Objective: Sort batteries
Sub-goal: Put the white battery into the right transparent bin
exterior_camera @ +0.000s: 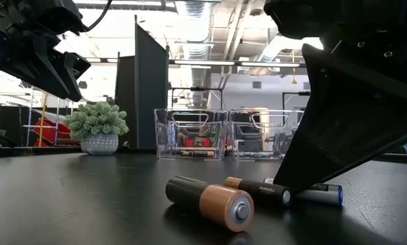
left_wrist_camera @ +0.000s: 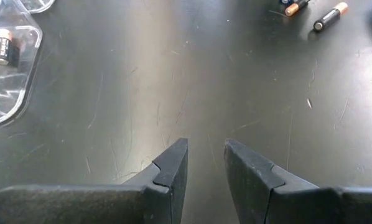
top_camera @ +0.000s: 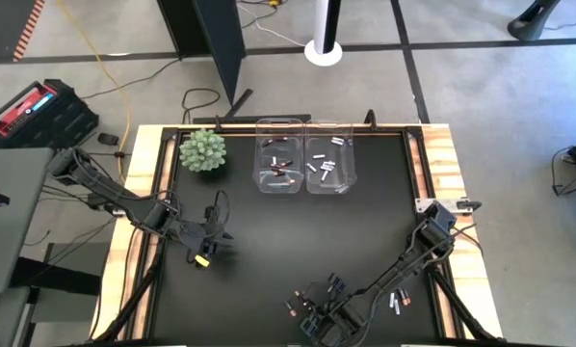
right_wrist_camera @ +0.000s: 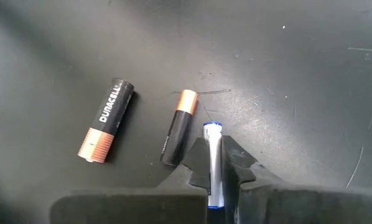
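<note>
Now the right gripper (right_wrist_camera: 215, 177), low at the surface's (top_camera: 269, 260) near edge, clamps its jaws on a white-and-blue battery (right_wrist_camera: 213, 163) beside two Duracells (right_wrist_camera: 106, 119). Next: lift, carry to the far-edge bins (top_camera: 328, 154). Left gripper (left_wrist_camera: 206, 163) waits, jaws slightly parted, empty.

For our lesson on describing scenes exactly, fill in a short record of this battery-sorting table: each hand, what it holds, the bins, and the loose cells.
Right hand: low at the table's near edge, shut on a slim white battery with a blue end
Left hand: open, empty, above the bare black table top
Loose cells: two dark copper-ended batteries beside the right hand
Bins: two clear plastic bins side by side at the far edge, each holding cells
Other: small green potted plant next to the bins
</note>
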Tool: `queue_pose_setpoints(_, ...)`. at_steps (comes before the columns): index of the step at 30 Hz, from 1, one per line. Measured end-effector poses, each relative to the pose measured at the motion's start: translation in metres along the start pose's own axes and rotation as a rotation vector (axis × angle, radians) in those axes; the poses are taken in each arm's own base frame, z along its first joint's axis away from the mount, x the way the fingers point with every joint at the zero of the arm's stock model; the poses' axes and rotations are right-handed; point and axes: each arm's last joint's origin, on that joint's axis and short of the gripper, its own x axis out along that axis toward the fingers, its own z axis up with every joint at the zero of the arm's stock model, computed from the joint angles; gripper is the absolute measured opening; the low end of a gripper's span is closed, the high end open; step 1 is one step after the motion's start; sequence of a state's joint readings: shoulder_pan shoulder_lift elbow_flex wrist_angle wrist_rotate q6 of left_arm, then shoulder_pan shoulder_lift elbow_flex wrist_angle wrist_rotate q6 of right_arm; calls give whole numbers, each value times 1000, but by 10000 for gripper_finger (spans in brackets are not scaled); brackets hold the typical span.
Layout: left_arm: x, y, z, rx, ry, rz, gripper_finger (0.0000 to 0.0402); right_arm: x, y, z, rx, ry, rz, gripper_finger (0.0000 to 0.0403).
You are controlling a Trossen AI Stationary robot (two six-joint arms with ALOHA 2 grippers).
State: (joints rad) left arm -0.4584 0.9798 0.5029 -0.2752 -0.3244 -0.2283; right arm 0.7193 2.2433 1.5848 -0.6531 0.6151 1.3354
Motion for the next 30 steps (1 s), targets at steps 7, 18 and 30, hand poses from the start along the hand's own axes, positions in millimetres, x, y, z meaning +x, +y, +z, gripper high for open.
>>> queue_pose_setpoints(7,0,0,0,0,0,0,99,-2,-1,1,0,5,-2,26)
queue_pose_setpoints(18,0,0,0,1,2,0,99,-20,-19,28,-23,29,-92,28)
queue_pose_setpoints(30,0,0,0,2,4,1,99,-50,-65,111,-121,37,-222,29)
